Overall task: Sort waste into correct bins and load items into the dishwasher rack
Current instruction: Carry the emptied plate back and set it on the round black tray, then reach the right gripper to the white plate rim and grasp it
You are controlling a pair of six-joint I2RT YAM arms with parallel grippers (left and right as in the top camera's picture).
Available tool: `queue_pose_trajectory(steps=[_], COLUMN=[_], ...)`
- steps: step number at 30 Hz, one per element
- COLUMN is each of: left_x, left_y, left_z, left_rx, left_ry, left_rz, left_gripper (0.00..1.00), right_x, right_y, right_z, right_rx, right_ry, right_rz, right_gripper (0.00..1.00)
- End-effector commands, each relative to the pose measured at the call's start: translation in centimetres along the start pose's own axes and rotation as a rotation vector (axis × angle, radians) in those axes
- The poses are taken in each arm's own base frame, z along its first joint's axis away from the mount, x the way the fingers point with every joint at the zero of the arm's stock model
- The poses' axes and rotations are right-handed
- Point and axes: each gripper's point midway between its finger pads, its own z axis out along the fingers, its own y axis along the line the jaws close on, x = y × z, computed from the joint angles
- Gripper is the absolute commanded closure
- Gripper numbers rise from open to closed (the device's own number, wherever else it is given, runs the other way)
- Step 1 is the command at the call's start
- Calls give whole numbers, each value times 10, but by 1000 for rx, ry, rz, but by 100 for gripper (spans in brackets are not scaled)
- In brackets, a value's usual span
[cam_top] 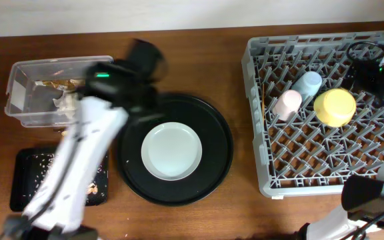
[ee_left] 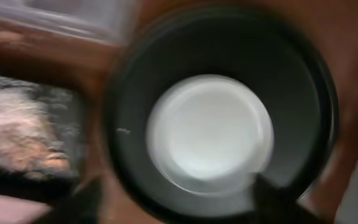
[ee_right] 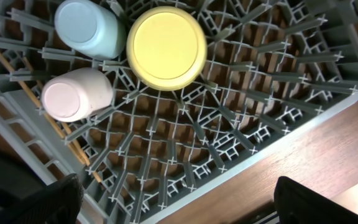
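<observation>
Near the grey plate [ee_left: 209, 134], the blurred left tool [ee_left: 178, 188] seems open.

Table [cam_top: 199, 60]: rack [cam_top: 312, 167]; tub [cam_top: 20, 93]; tray [cam_top: 25, 180]; round tray [cam_top: 219, 153]

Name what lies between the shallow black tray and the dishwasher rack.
The large round black tray, bearing the grey plate; the overhead view shows it.
</observation>
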Motion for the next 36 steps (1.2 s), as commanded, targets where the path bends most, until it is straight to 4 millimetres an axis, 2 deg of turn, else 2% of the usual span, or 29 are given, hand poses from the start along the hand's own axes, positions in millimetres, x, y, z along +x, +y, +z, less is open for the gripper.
queue_pose_trajectory(steps=[1,3,4,6,8,10,15,19,22,25,28,32,36], left_x=[-23,-22,-21,-23,-25,-25,-25,-25,-25,-25,-25,-25,-25], left_y=[75,101,108,119,128,130,130,130,130,130,130,130,130], left_z=[-31,-32,-32,-30,-30,-30,-30,-30,-29,-29,-29,-29,-29], left_rx=[-71,-97,-104,-119,-130,-132,-132,-131,-132,-132,-132,-132,-132], left_ry=[-91,-65,-56,-53,-52,-52,-52,-52,-51,-51,-51,-51,-51], left_rz=[-189,-265,-286,-318,-346,-351,-351,-351,-351,-351,-351,-351,-351], left_gripper=[1,1,1,1,1,1,1,1,1,1,1,1,1], right_x=[3,15,18,22,34,46,104,171,202,218,225,236,253], right_y=[36,63,74,90,123,142,185,247,286,316,321,306,301], right_z=[-4,-13,-18,-27,-46,-50,-24,9,15,16,30,77,121], right_rx=[-213,-376,-446,-556,-732,-759,-548,-469,-520,-550,-447,-234,-185], right_ry=[32,95,116,143,188,192,259,307,272,186,120,92,144], right_rz=[25,26,26,20,-40,-147,-425,-620,-745,-841,-845,-722,-655], right_gripper=[1,1,1,1,1,1,1,1,1,1,1,1,1])
